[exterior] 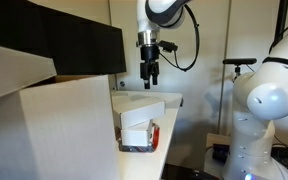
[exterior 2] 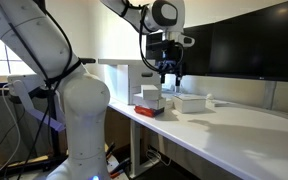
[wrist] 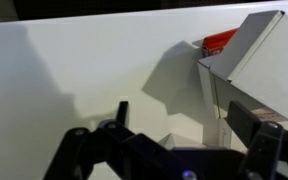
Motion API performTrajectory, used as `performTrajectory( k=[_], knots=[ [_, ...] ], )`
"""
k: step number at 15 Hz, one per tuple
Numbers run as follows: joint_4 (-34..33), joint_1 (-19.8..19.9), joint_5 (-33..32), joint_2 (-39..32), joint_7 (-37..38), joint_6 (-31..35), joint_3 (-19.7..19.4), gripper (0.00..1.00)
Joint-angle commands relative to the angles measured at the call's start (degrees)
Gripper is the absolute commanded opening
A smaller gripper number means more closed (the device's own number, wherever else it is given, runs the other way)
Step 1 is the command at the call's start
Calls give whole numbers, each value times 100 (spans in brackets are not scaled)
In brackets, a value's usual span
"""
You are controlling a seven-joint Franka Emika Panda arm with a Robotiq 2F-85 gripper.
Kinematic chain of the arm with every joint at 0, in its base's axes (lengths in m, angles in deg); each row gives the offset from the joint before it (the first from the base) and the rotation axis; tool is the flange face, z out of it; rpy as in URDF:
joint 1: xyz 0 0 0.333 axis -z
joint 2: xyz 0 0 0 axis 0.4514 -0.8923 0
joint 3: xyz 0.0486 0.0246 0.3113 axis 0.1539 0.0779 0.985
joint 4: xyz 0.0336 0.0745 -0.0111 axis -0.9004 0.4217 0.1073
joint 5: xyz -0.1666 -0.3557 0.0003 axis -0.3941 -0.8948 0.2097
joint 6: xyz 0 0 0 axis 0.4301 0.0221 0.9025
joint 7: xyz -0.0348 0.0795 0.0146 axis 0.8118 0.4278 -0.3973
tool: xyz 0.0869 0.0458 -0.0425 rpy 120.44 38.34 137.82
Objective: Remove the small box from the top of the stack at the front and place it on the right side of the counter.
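Observation:
The small box (exterior 2: pixel 189 101), a plain white flat carton, lies on the counter (exterior 2: pixel 234 130) beside the stack (exterior 2: pixel 150 100). The stack shows in both exterior views as white cartons over a red pack with a dark side. My gripper (exterior 2: pixel 170 72) hangs open and empty a little above the small box, not touching it; it also shows in an exterior view (exterior: pixel 150 74). In the wrist view my open fingers (wrist: pixel 184 112) frame bare counter, with a white carton (wrist: pixel 254 50) by the right finger and a red edge (wrist: pixel 219 40) behind it.
A huge white carton (exterior: pixel 44 120) fills the counter end next to the stack. Dark monitors (exterior 2: pixel 244 45) line the wall behind the counter. My own white robot arm (exterior: pixel 264 100) stands on the floor beside the counter's edge (exterior: pixel 167 120).

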Motion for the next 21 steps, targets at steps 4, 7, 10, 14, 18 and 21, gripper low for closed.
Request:
performTrajectory(
  k=[4,7,10,14,18,21],
  knots=[
    [-816,-75,-201,-800,-1360,-73,-418,100],
    [-1170,-282,-1,-1098,-2243,-89,-498,100],
    [-1321,-548,166,-1103,-2860,-242,-416,100],
    [-1332,-931,390,-1014,-3683,-422,-373,100],
    [-1360,-1231,780,-1141,-4510,-520,-311,100],
    [-1290,-1365,948,-1186,-4956,-590,-158,100]
  ],
)
